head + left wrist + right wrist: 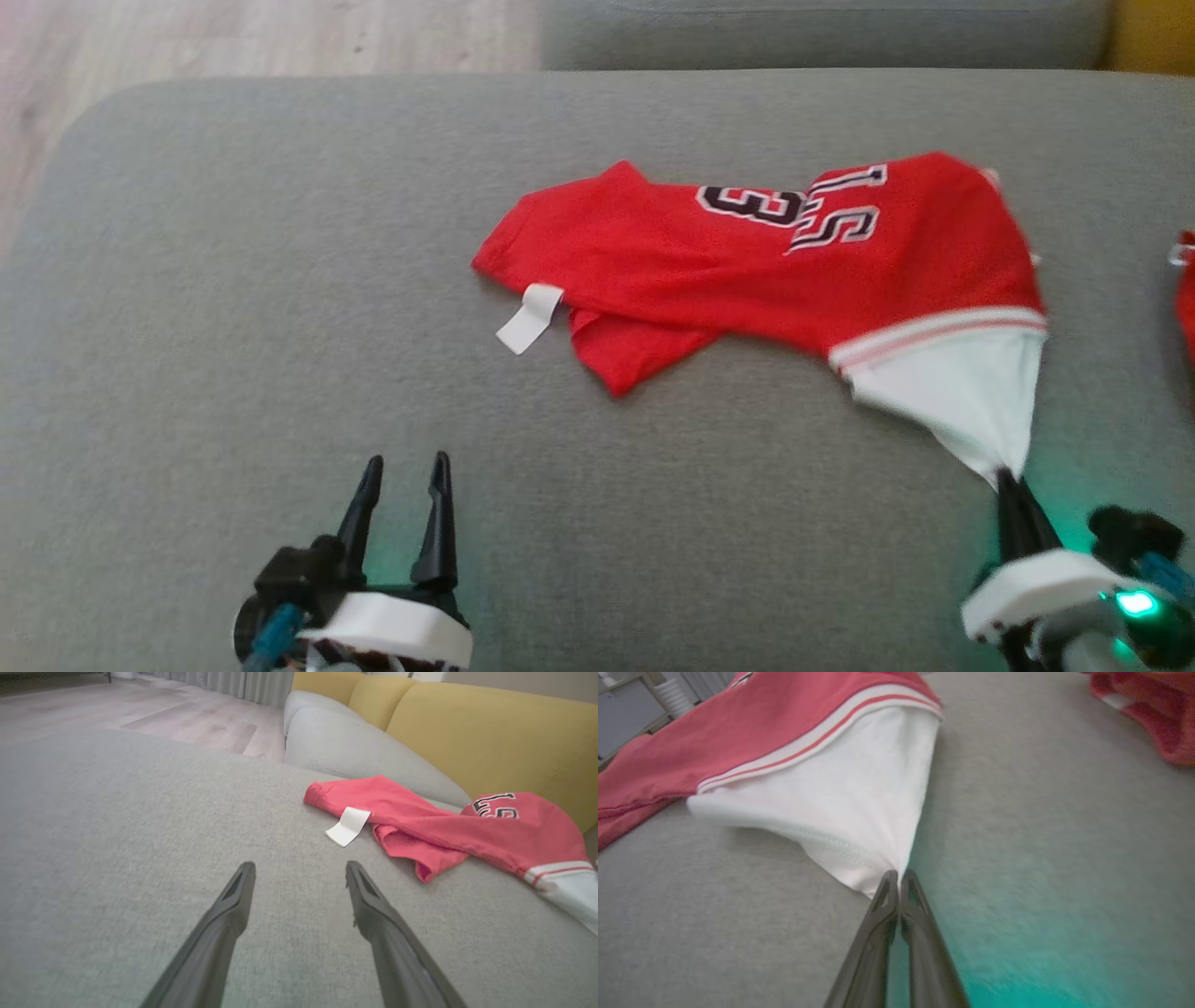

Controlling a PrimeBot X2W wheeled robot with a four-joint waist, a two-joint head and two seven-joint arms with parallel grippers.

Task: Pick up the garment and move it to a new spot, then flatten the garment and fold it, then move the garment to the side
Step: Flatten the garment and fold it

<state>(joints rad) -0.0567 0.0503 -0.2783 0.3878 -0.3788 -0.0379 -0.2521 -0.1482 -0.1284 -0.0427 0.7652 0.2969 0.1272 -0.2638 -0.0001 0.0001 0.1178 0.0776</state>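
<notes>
One red garment (pixel 747 271) lies long axis left-right on the cushion (pixel 233 280); we read "3", "S". Our right gripper (pixel 1008 478) pinches its white end; left gripper (pixel 407 459) gapes, empty.

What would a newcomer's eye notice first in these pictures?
The bright red jersey, crumpled on the grey cushion, right of centre. Then the right gripper, shut on the tip of its white part at the near right, with the left gripper open at the near left.
</notes>
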